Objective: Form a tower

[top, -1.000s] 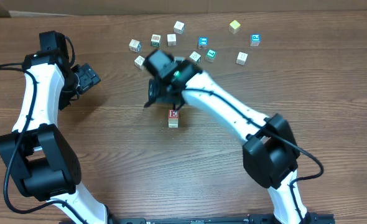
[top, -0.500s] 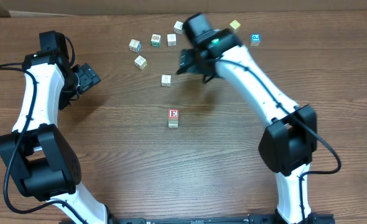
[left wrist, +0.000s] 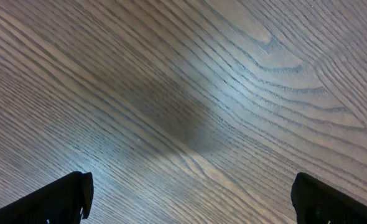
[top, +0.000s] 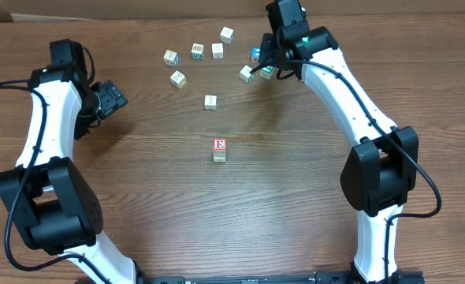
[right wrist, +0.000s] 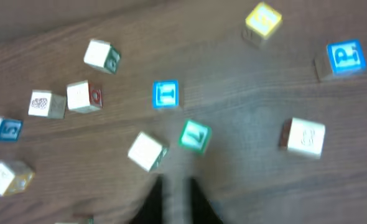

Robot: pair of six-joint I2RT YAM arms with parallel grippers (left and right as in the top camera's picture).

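Up at the far scatter of small pale wooden picture cubes (top: pixel 198 51), the right gripper (right wrist: pixel 175 198) has swung away from the build. Its jaws have pinched from wide to nearly touching, with nothing visible between them. A green-faced cube (right wrist: pixel 195 135) lies just beyond the tips. That last placement looks finished. Well in front of those jaws stands the tower (top: pixel 220 150), a short pale-wood stack with a red-lettered top, upright and alone. The left gripper (left wrist: pixel 190 202) gapes wide over the bare brown wooden table (left wrist: pixel 183 93).

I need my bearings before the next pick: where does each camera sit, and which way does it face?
Overhead: above the table, looking down; left arm, right arm, tower, loose cubes.
Left wrist: faces bare tabletop; own fingertips wide apart at bottom corners.
Right wrist: faces loose cubes, blurred; own fingers nearly together, bottom centre.
Shared: overhead and right wrist both show those cubes.
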